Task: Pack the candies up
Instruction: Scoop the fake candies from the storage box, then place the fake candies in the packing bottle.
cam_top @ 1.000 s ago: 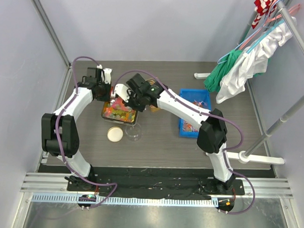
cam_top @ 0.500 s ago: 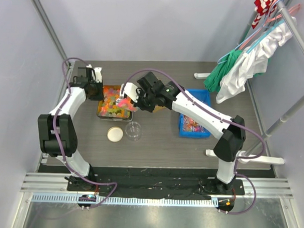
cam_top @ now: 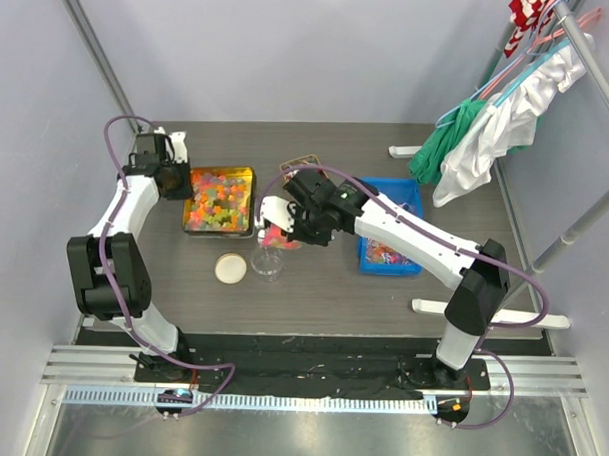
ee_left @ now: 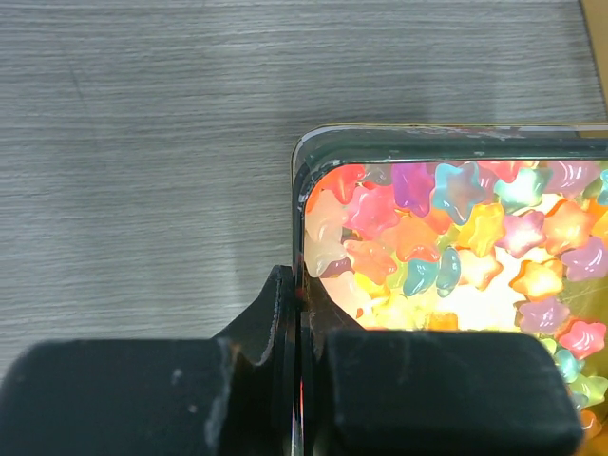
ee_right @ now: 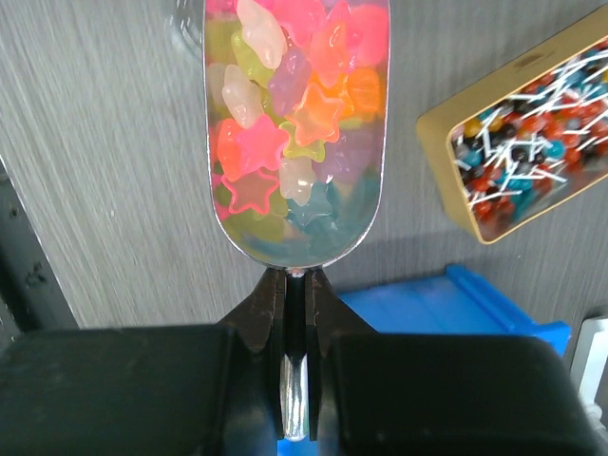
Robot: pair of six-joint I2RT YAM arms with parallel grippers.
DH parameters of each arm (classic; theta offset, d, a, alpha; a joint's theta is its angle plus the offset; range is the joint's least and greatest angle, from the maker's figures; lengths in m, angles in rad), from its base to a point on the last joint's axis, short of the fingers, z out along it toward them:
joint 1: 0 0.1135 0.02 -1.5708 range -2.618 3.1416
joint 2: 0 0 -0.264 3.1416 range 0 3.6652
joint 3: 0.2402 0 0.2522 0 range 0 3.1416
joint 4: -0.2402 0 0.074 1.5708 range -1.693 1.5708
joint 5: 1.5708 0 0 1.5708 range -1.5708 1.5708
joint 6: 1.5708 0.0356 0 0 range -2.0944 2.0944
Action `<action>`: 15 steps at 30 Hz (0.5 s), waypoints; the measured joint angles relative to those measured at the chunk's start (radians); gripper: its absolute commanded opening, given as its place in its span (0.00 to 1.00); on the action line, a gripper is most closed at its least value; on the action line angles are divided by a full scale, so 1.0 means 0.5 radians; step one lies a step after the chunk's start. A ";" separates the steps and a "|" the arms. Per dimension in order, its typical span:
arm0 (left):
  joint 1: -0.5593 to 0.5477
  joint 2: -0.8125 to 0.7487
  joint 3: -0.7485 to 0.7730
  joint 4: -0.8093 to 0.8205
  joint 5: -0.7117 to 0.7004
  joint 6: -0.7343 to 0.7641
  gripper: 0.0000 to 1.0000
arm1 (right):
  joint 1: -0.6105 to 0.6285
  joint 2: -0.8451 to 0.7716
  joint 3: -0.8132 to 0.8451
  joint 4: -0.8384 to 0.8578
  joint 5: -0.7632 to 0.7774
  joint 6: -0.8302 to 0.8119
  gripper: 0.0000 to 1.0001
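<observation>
Gripping the handle of a scoop (ee_right: 323, 252) of candies (ee_right: 256, 142), right claw (ee_right: 295, 285) clenched; left claw (ee_left: 297, 313) clamps tin (ee_left: 446, 138) rim.

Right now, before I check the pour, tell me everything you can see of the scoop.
The scoop is a shiny metal trough, heaped with translucent star-shaped candies in pink, orange, yellow and green. Its thin flat handle is pinched in the right gripper. It hangs above the table, its tip near the clear jar.

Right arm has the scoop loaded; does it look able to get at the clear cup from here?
Probably yes. The right pincer grips the full scoop just beside the cup, whose mouth is open. The lid lies apart to one side, and nothing stands between.
</observation>
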 measured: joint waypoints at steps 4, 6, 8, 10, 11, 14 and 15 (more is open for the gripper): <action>0.034 0.000 -0.002 -0.009 -0.001 0.031 0.00 | 0.034 -0.007 -0.092 -0.056 0.053 -0.055 0.01; 0.050 0.000 -0.002 -0.010 0.000 0.036 0.00 | 0.053 -0.007 -0.111 -0.092 0.101 -0.083 0.01; 0.069 0.000 -0.003 -0.010 0.000 0.037 0.00 | 0.069 -0.005 -0.113 -0.113 0.134 -0.101 0.01; 0.092 0.000 -0.008 -0.008 0.002 0.040 0.00 | 0.088 0.005 -0.113 -0.116 0.166 -0.117 0.01; 0.108 0.000 -0.014 -0.008 0.007 0.043 0.00 | 0.098 0.015 -0.113 -0.117 0.185 -0.128 0.01; 0.139 -0.003 -0.041 -0.008 0.014 0.046 0.00 | 0.112 0.063 -0.113 -0.118 0.234 -0.147 0.01; 0.146 -0.005 -0.054 -0.008 0.014 0.047 0.00 | 0.120 0.085 -0.113 -0.120 0.258 -0.152 0.01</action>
